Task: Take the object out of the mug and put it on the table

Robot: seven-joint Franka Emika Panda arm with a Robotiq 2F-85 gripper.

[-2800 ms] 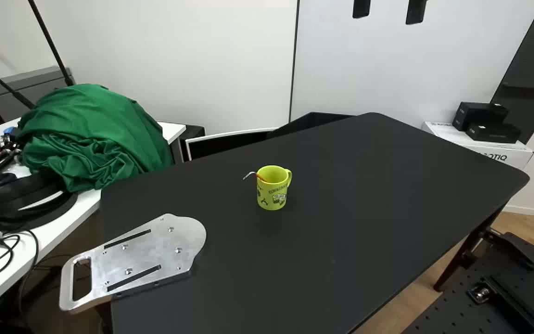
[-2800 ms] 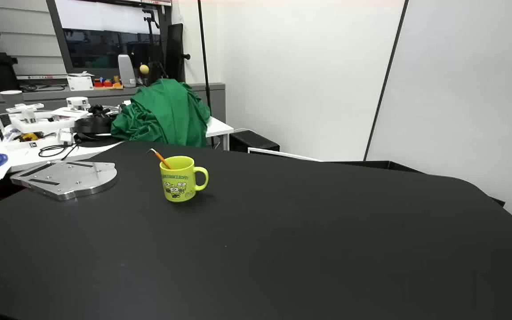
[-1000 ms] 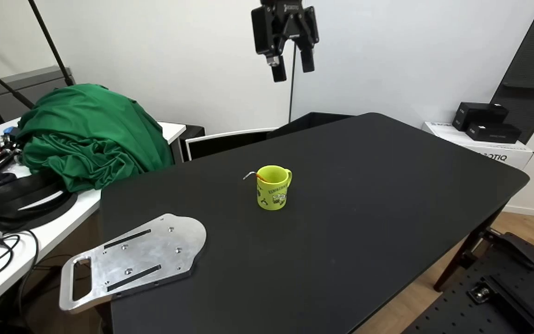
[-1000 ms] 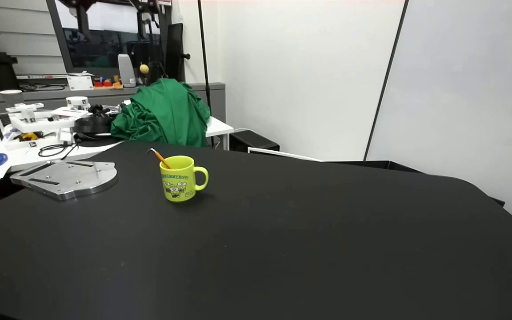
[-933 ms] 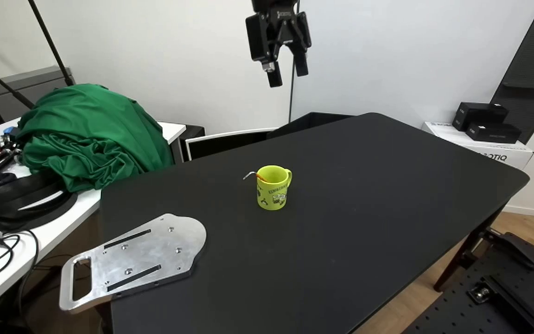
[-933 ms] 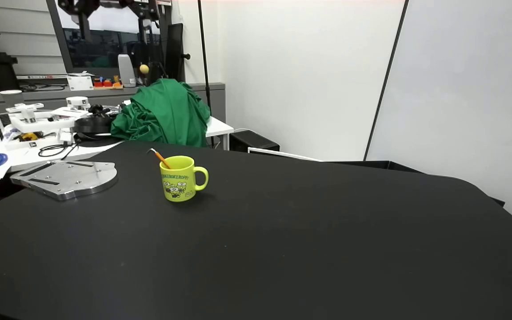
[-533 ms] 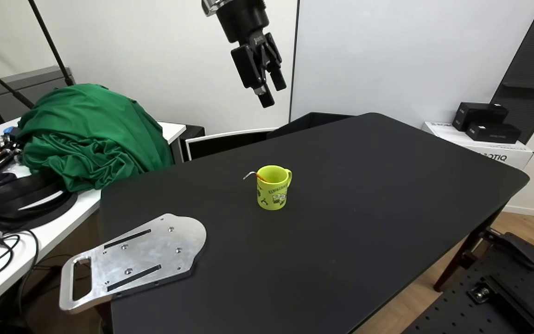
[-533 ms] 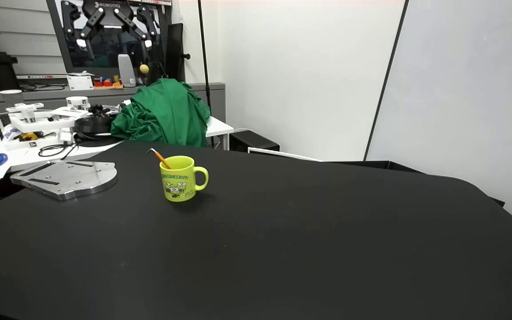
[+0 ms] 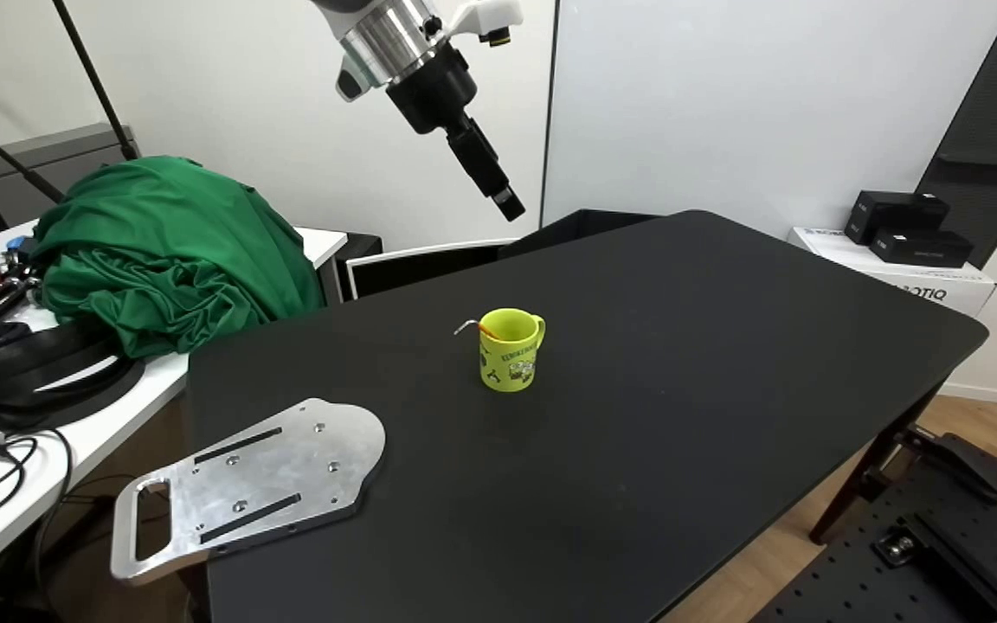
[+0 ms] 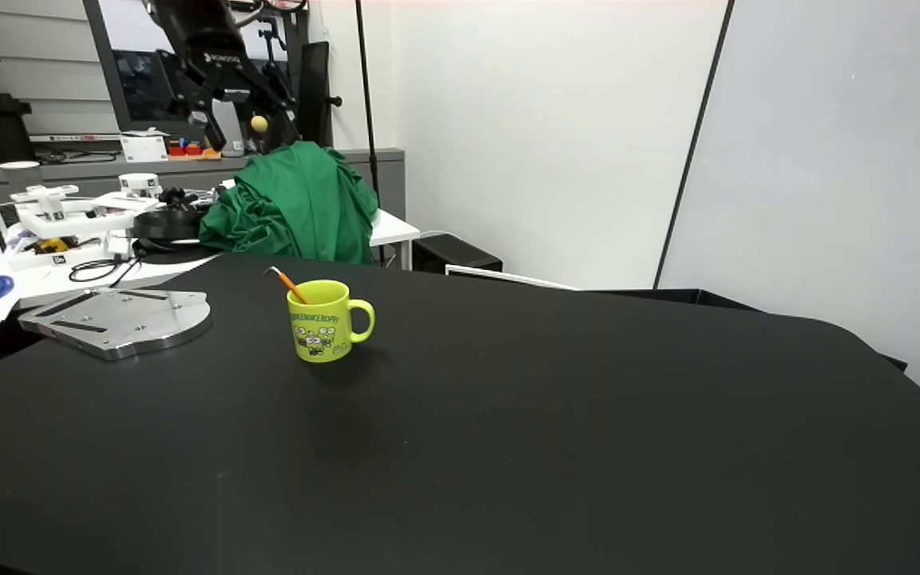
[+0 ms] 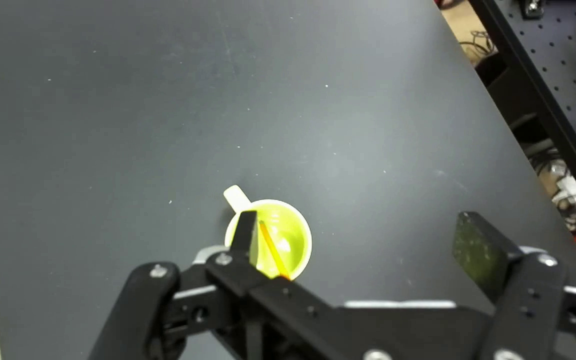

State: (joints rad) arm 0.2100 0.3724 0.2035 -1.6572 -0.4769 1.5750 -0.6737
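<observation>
The mug is yellow-green and stands upright on the black table; it shows in both exterior views. The object is a thin orange stick with a bent greyish tip. It leans in the mug, its tip sticking out over the rim on the side away from the handle. In the wrist view the stick lies across the mug's inside; its upper end is hidden behind the gripper. My gripper is open and empty, tilted, well above the table. One finger overlaps the mug in the wrist view.
A silver metal plate lies at the table's edge near the white desk. A green cloth and clutter cover that desk. A black perforated platform stands beside the table. A white box stands beyond it.
My gripper has come down from the top of the exterior views, moved toward the mug's side, tilted and turned about its axis. It stays open. The mug and the object have not moved.
</observation>
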